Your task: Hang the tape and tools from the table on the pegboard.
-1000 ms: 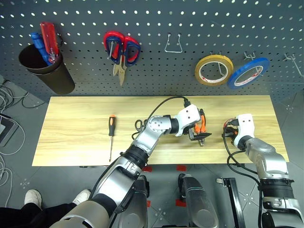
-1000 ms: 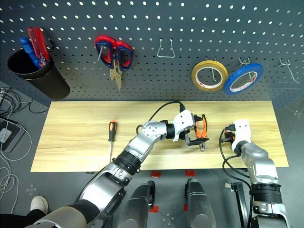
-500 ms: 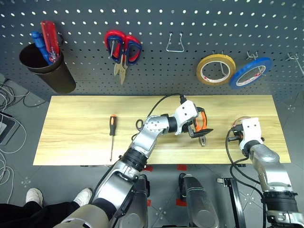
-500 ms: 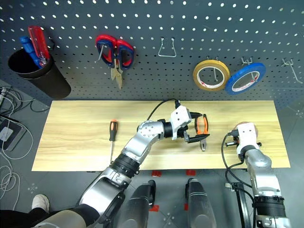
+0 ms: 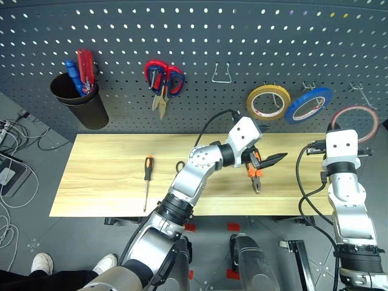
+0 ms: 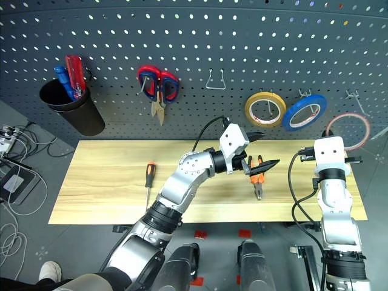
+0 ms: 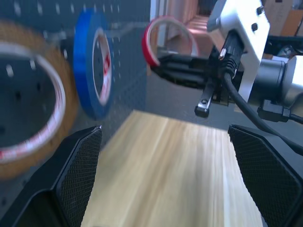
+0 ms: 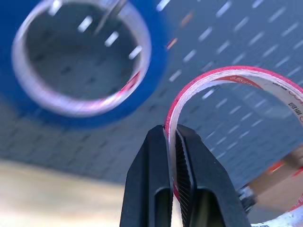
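Observation:
My right gripper (image 8: pixel 170 130) is shut on the rim of the thin red tape (image 8: pixel 227 74). It holds the ring upright in front of the pegboard (image 5: pixel 200 36), just right of the blue roll (image 5: pixel 309 104). Whether the ring touches the board I cannot tell. My left gripper (image 7: pixel 164 130) is open and empty, hovering level above the orange-and-black pliers (image 5: pixel 256 179), which lie on the table (image 5: pixel 103 176). The screwdriver (image 5: pixel 147 168) lies left of centre on the wood. One loop of the scissors (image 5: pixel 180 165) peeks out beside my left forearm.
On the pegboard hang a black cup (image 5: pixel 82 106) of red and blue tools, red-handled snips (image 5: pixel 162 82), an empty wire hook (image 5: pixel 222 73), a yellow roll (image 5: pixel 268 102) and a bare hook (image 5: pixel 362 92) at far right. Cables lie on the floor to the left.
The camera has tilted up. My right gripper lifted the red tape from the table up beside the blue roll. My left gripper, still open, rose off the pliers, which stayed on the wood.

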Motion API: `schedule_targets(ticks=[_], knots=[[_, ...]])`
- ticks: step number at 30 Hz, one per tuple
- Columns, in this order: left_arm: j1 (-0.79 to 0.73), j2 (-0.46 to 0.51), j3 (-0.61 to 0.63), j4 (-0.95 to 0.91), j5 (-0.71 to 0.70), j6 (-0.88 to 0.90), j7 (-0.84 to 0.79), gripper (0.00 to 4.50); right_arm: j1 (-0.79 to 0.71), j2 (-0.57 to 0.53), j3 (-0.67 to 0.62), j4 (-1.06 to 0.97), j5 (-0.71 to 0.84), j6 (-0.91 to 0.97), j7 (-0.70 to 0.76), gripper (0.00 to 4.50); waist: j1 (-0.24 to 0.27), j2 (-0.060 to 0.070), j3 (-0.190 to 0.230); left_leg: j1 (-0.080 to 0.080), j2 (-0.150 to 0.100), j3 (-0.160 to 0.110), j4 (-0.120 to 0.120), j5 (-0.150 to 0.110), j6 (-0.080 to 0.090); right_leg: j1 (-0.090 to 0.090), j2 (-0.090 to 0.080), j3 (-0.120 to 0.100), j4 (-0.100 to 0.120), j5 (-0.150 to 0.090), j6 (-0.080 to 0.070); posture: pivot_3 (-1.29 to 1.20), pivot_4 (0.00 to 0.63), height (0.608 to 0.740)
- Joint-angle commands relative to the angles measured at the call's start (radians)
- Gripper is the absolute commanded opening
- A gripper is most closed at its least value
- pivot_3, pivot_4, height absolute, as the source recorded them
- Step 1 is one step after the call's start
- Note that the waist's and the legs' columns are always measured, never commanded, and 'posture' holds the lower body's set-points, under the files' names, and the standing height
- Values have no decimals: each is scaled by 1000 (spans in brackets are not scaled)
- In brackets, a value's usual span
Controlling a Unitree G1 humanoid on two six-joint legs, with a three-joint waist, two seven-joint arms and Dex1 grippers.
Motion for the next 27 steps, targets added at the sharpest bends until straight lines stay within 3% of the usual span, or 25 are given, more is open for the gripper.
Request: schedule_targets(ticks=[1, 6, 12, 24, 27], knots=[[-49, -36, 10, 19, -11, -43, 19, 4500, -19, -18, -37, 17, -28, -53, -41, 52, -2, 0, -9, 0, 0, 1, 0, 0, 0, 0, 0, 0, 0, 0, 0, -91, 195, 740], [-105, -59, 20, 91, -14, -79, 24, 4500, -60, -17, -32, 96, -18, -101, -40, 52, -5, 0, -21, 1, 0, 2, -1, 0, 0, 0, 1, 1, 0, 0, 0, -93, 193, 740], [-137, -82, 22, 146, -11, -112, 14, 4500, -145, -6, -48, 250, 104, -173, 39, 52, -13, 1, -24, 1, 1, 3, -1, 0, 0, 0, 1, 2, 0, 0, 0, -94, 192, 740], [-163, -107, 17, 183, -12, -133, 17, 4500, -256, -4, -95, 414, 223, -184, 92, 52, -21, 2, -25, 1, 1, 4, -1, 0, 1, 0, 1, 2, 1, 0, 0, -82, 191, 740], [-162, -104, 16, 183, -10, -134, 16, 4500, -254, 4, -92, 412, 234, -183, 95, 884, -23, 3, -26, 1, 1, 5, 0, 0, 1, 0, 1, 2, 2, 0, 0, -81, 191, 740]])
